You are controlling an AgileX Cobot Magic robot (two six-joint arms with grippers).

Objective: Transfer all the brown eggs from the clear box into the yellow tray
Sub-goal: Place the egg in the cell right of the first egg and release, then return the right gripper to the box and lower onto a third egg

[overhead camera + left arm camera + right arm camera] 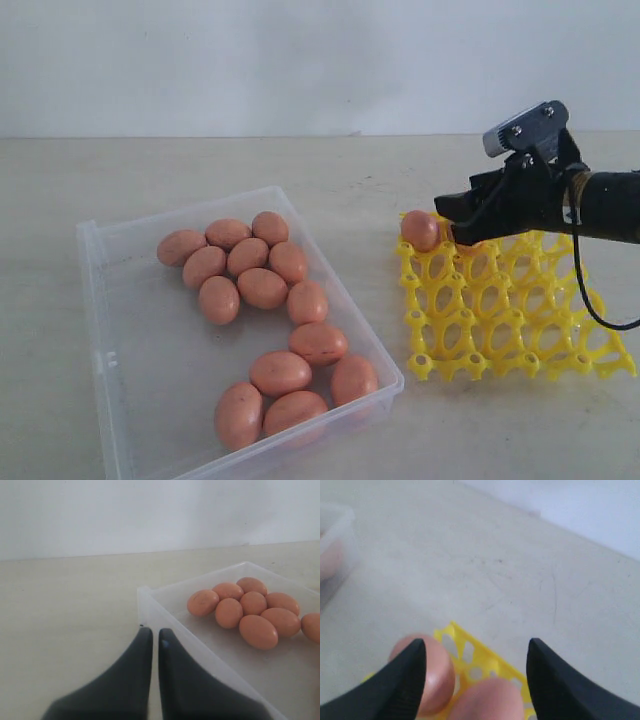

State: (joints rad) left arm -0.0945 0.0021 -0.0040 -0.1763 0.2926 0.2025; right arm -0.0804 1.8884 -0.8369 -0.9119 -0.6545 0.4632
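Right gripper (450, 218) hangs over the upper left corner of the yellow tray (520, 330), at the right of the exterior view. Its 2 dark fingers (400, 685) are spread wide and grip nothing. 1 brown egg (420, 230) sits in the tray's upper left corner cup, just beside 1 finger; whether they touch cannot be told. A 2nd egg (490, 700) lies in the next cup, between the fingers, with clear space to the finger on its other side. In the exterior view it shows only as an orange sliver under the gripper.

14 brown eggs (263, 288) lie in the clear box (100, 300) at the lower left of the frame, 9 bunched toward its far end and 5 nearer its front corner. Box and tray stand apart on the pale table (380, 170).

Left gripper (150, 636), seen only by its own wrist camera, is closed to a thin slit with nothing in it, just outside a corner of the box.
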